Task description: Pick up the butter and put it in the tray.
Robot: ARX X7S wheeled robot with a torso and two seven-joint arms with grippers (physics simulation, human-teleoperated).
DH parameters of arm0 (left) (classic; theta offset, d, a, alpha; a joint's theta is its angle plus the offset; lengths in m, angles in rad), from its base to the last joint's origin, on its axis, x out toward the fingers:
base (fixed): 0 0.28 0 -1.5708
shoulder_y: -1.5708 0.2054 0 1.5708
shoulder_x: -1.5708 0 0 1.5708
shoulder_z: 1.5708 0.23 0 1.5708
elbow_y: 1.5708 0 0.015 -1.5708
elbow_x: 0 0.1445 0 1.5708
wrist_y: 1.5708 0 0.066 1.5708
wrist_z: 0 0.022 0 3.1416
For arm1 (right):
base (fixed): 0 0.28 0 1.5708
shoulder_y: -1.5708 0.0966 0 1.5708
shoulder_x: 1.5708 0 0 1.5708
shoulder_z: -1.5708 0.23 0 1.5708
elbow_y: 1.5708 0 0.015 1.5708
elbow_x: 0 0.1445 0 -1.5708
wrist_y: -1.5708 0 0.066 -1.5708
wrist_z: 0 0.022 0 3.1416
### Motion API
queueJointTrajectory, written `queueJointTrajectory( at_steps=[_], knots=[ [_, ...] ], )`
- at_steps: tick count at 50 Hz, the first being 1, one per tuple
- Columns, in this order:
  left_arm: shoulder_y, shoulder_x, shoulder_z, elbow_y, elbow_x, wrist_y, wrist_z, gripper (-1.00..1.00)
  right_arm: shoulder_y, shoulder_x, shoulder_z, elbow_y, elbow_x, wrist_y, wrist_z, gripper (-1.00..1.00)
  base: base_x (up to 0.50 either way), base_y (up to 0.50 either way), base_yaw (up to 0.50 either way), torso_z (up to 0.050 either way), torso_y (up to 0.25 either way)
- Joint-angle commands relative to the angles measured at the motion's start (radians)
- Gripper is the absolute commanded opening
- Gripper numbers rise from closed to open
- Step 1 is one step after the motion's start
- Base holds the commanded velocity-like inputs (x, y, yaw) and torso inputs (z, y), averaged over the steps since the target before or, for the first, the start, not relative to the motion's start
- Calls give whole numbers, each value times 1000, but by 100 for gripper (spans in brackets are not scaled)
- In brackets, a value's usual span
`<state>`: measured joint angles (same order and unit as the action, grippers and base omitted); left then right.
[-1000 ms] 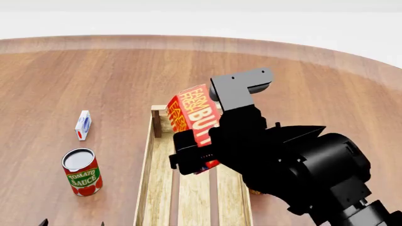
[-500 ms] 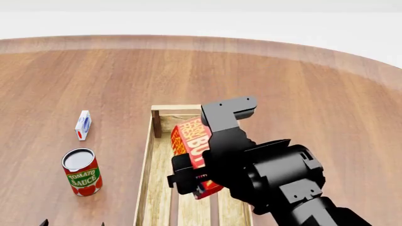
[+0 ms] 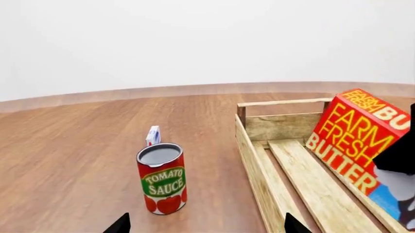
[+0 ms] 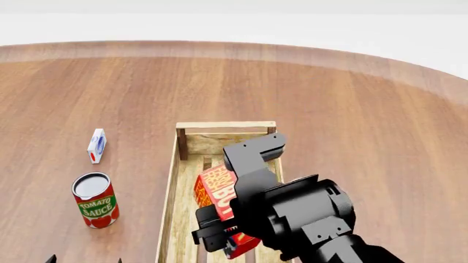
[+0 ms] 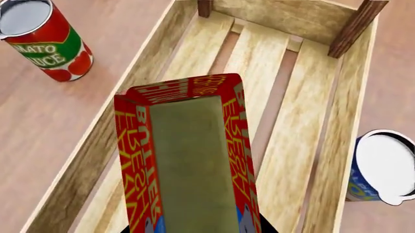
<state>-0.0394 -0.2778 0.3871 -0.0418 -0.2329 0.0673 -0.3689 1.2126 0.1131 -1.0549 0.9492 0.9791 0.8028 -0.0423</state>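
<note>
Right gripper clamps the glossy red butter carton, tilted over the pale slatted wooden tray. Left gripper: only dark fingertips show, spread wide.

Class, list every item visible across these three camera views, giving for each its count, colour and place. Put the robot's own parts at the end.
butter carton: 1, red with yellow and white lettering, tilted over the tray's slats, held by the right gripper.
tray: 1, pale wood, slatted, on the table in front of the robot.
tomato sauce can: 1, red with green label, upright on the table left of the tray.
small carton: 1, white and blue, on the table beyond the tomato sauce can.
blue can: 1, blue with white top, on the table outside the tray's right side.
table: 1, brown wood.
right gripper: 1, black, above the tray, shut on the butter carton.
left gripper: 1, black, fingertips only, open, near the tomato sauce can.
</note>
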Motion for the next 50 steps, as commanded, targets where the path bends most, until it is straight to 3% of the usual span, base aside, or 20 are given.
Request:
queueJointTrajectory(
  at_steps=[1, 23, 24, 41, 50],
  knots=[
    [0, -4, 4, 7, -2, -4, -3, 100, 18, -43, -15, 77, -61, -13, -73, -100, 0, 0, 0, 0, 0],
    [-2, -8, 9, 7, -7, -2, -8, 100, 15, -67, -50, 126, -84, -17, -102, -100, 0, 0, 0, 0, 1],
    [-2, -8, 9, 6, -7, -1, -9, 100, 14, -64, -51, 118, -82, -14, -102, 100, 0, 0, 0, 0, 0],
    [-1, -9, 14, 0, -8, 7, -13, 100, 12, -37, -44, 66, -68, 4, -75, 100, 0, 0, 0, 0, 0],
    [-3, -11, 16, 2, -11, 5, -15, 100, 20, 118, 53, -295, 58, 151, 113, 100, 0, 0, 0, 0, 0]
  ],
)
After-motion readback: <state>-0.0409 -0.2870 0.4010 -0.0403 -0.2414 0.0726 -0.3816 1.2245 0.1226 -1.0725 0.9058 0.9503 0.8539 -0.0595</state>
